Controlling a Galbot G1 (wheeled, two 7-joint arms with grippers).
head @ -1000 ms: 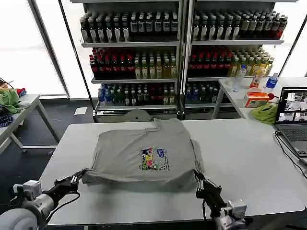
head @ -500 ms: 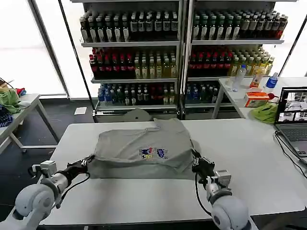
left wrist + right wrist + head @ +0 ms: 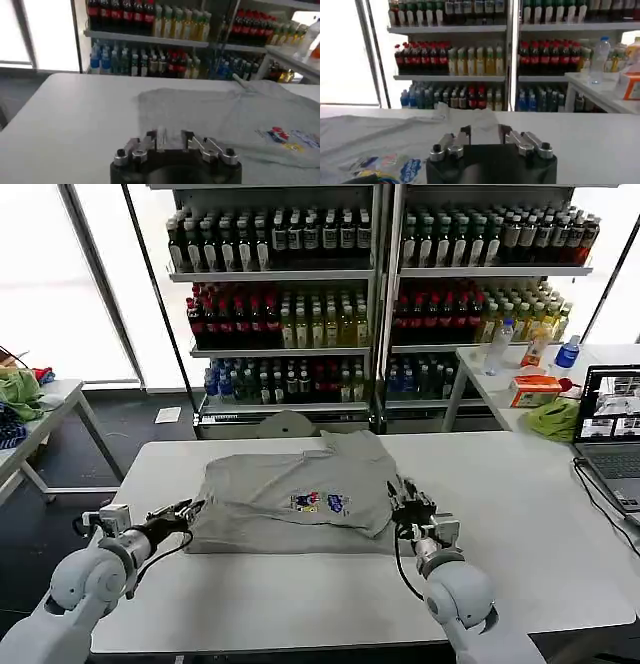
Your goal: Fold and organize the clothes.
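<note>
Shirt (image 3: 300,494), light grey w/ multicolour chest print, lies mid-table (image 3: 520,514), its near edge raised and doubled toward 12 o'clock. Left gripper (image 3: 188,510) at the shirt's 8 o'clock corner, fingers pinching fabric. Right gripper (image 3: 408,502) at its 4 o'clock corner, fingers clamped on cloth too.

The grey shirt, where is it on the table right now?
In the head view the grey shirt lies mid-table toward the far edge, its near hem folded back, between the left gripper and the right gripper.
</note>
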